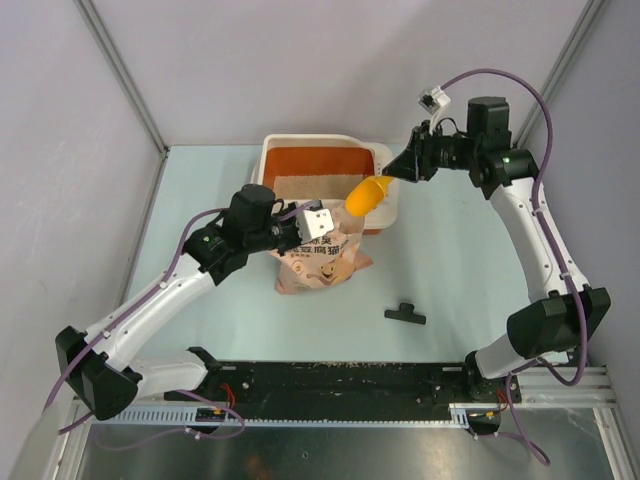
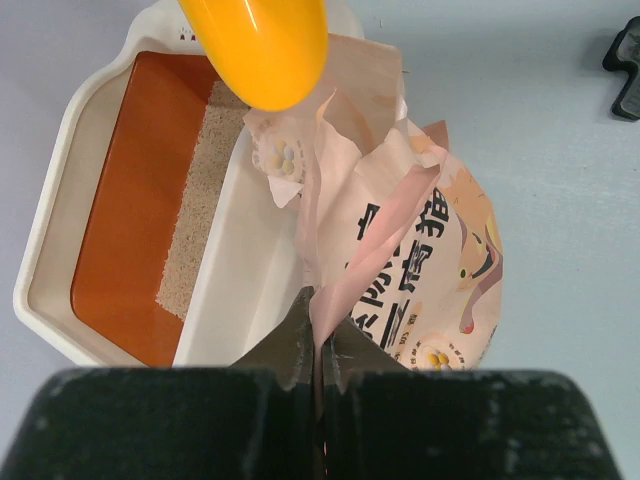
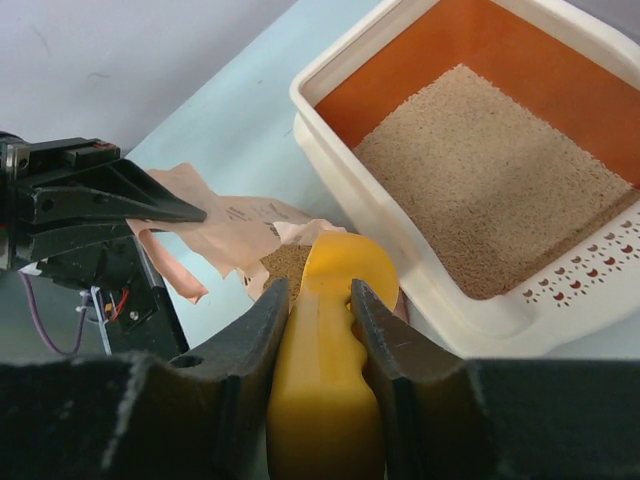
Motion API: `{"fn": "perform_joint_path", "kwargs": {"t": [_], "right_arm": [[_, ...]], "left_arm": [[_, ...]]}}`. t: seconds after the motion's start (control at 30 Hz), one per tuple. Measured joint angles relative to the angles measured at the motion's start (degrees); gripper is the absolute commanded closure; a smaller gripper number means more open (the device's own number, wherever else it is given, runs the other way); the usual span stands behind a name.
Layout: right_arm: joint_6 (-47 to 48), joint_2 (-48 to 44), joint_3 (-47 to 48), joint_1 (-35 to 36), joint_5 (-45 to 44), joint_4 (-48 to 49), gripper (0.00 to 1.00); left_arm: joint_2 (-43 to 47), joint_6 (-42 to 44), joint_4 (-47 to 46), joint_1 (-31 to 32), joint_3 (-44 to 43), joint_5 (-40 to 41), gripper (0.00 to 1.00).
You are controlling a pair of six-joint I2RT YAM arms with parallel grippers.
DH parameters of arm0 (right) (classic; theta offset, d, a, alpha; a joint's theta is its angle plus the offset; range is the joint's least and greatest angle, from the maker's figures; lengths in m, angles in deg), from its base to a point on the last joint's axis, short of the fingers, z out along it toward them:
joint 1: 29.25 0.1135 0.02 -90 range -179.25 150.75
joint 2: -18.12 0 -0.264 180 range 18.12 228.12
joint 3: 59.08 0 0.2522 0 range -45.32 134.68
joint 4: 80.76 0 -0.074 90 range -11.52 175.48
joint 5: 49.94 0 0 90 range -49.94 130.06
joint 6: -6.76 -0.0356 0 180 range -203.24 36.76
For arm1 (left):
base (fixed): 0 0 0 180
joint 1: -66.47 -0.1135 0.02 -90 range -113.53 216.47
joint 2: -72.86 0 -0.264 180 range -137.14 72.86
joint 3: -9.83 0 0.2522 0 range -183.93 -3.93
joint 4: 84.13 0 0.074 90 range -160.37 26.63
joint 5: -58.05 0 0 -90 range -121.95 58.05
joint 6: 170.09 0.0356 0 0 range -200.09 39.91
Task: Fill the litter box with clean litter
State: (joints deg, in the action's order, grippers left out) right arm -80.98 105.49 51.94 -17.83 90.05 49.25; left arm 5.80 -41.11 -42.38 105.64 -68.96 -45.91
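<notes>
The cream-white litter box (image 1: 268,160) stands at the back middle, with pale beige litter (image 1: 310,185) covering part of its orange floor. It also shows in the left wrist view (image 2: 60,220) and the right wrist view (image 3: 340,180). The pink printed bag (image 1: 320,260) stands against its near side. My left gripper (image 2: 320,345) is shut on the bag's torn top edge (image 2: 350,260) and holds it open. My right gripper (image 3: 320,300) is shut on the orange scoop (image 3: 335,380), whose bowl (image 1: 365,193) hangs over the bag's mouth. Litter (image 3: 285,265) shows inside the bag.
A small black clip (image 1: 405,314) lies on the table to the right of the bag, nearer the arm bases. The left gripper (image 3: 120,205) shows at the left of the right wrist view. Grey walls close the back and sides.
</notes>
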Motion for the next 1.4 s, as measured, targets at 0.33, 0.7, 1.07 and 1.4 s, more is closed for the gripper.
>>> {"fn": "perform_joint_path", "kwargs": {"t": [0.33,0.7,1.07,1.4], "right_arm": [[0.7,0.81,-3.5,13.66,-19.63,-0.37,1.0],[-14.43,4.5,-8.79,20.41,-39.5,-1.01,1.0],[-21.11,5.88,-13.97,22.38,-42.95,4.68,1.0],[-26.93,8.83,-16.35,22.18,-38.56,9.75,1.0]], "left_arm": [[0.46,-3.02,0.52,-0.04,-0.74,0.04,1.0],[-1.31,-10.8,3.37,-0.37,-4.5,-1.07,1.0],[-5.99,-13.49,4.76,-0.44,-9.01,-2.8,1.0],[-8.7,-13.86,4.35,-0.57,-10.43,-2.8,1.0]]}}
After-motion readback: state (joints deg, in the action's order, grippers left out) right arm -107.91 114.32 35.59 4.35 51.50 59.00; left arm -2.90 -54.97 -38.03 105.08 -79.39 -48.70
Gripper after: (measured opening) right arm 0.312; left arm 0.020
